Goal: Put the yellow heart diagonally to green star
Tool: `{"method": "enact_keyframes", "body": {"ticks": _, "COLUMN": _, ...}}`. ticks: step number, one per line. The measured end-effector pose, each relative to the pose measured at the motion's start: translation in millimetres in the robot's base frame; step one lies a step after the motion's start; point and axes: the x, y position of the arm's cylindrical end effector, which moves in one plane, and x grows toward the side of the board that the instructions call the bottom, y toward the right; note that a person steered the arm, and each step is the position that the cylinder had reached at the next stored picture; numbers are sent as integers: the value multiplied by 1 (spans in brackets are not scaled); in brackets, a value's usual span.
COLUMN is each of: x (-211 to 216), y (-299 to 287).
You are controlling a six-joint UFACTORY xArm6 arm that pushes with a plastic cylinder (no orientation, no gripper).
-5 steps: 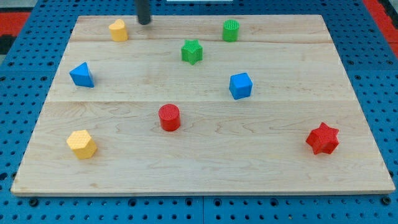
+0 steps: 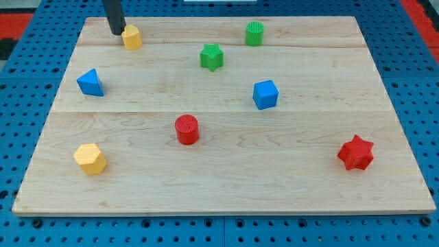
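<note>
Camera view: my tip (image 2: 117, 32) (a bare rod, nothing gripped) touching one yellow heart (image 2: 132, 37), one green star (image 2: 212, 56) well apart.

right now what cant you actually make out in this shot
- Camera view: whether my tip touches the yellow heart; they sit too close to show any gap.
- Camera view: the rod above my tip and the whole arm, cut off by the view's top edge.
- Camera view: the heart's outline, too small to read clearly.
- Camera view: the far sides of the green star and the other blocks, hidden by their own bodies.
</note>
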Motion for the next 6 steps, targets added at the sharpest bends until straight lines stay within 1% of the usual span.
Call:
{"method": "enact_keyframes", "body": {"ticks": 1, "x": 14, "y": 10}}
{"method": "enact_keyframes", "body": {"ticks": 3, "x": 22, "y": 8}}
{"method": "enact_keyframes", "body": {"ticks": 4, "x": 52, "y": 30}}
{"method": "enact_keyframes", "body": {"ticks": 5, "x": 62, "y": 66}}
{"method": "enact_keyframes", "body": {"ticks": 6, "x": 43, "y": 109}}
